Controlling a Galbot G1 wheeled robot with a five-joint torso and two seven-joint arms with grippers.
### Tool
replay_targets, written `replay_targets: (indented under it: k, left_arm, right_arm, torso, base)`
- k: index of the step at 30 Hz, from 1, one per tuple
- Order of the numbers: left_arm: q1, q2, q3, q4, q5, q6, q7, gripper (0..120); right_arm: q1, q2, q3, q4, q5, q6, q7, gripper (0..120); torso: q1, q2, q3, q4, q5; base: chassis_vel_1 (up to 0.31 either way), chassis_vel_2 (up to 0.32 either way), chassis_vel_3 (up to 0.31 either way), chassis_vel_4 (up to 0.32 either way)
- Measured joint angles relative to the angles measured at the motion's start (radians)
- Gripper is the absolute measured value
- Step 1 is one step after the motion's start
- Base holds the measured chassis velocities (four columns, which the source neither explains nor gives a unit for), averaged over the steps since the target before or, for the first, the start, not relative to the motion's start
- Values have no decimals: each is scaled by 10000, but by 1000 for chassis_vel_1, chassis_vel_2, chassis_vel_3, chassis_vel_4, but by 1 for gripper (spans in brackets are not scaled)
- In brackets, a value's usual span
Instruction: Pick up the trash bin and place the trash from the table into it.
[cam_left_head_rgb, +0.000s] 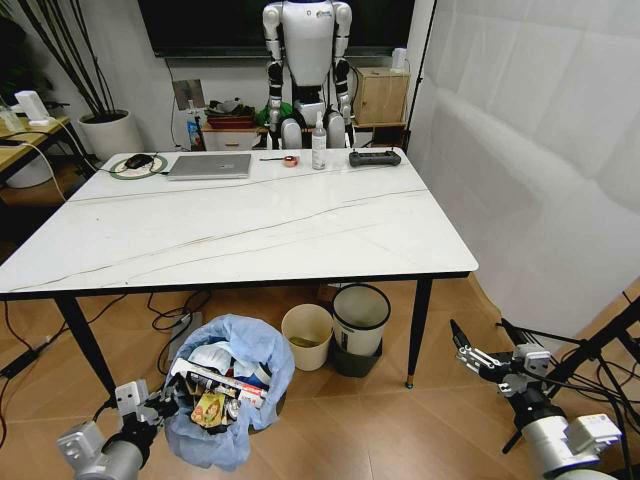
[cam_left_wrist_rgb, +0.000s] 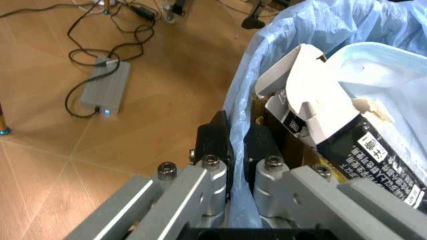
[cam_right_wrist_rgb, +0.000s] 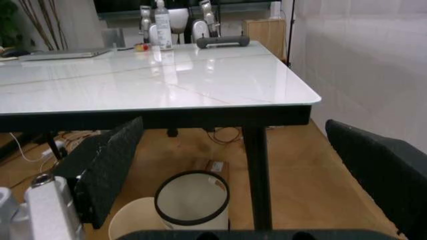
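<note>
Held up off the wooden floor just in front of the desk's near edge, the trash bin (cam_left_head_rgb: 232, 388) is crammed with trash (cam_left_head_rgb: 222, 385): a torn black-and-white carton, a light-blue mask and colourful wrappers under its puffed blue bag. The left tool (cam_left_head_rgb: 163, 405) is at the bin's left rim, its black fingers (cam_left_wrist_rgb: 215, 140) pinched narrow on the bag-covered rim, one inside and one outside. The desk (cam_left_head_rgb: 250, 235) has a white, faintly veined top carrying a silver laptop (cam_left_head_rgb: 210, 165), a bottle (cam_left_head_rgb: 319, 143) and a black controller (cam_left_head_rgb: 374, 157) at its far side. Under it stand a cream bucket (cam_left_head_rgb: 306, 336) and a white bin with a black rim (cam_left_head_rgb: 359, 315). The right tool (cam_left_head_rgb: 478, 358) hangs low to the right, well apart from the bin, its fingers spread wide and holding nothing.
</note>
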Motion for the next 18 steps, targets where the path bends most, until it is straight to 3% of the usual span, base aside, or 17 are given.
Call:
replay_targets:
  k: [9,18]
  left_arm:
    - [-194,-129,102,639,-127,211,-147,0]
    - [-997,-183,235,2146,147,192,206,0]
  right_arm:
    - [1,0,0,0,0,0,0,100]
    - [0,0,0,0,0,0,0,100]
  torso:
    - [-193,-441,-249,1,0]
    - [-387,-885,-499,1,0]
  base:
    - [0,0,0,0]
    - [0,0,0,0]
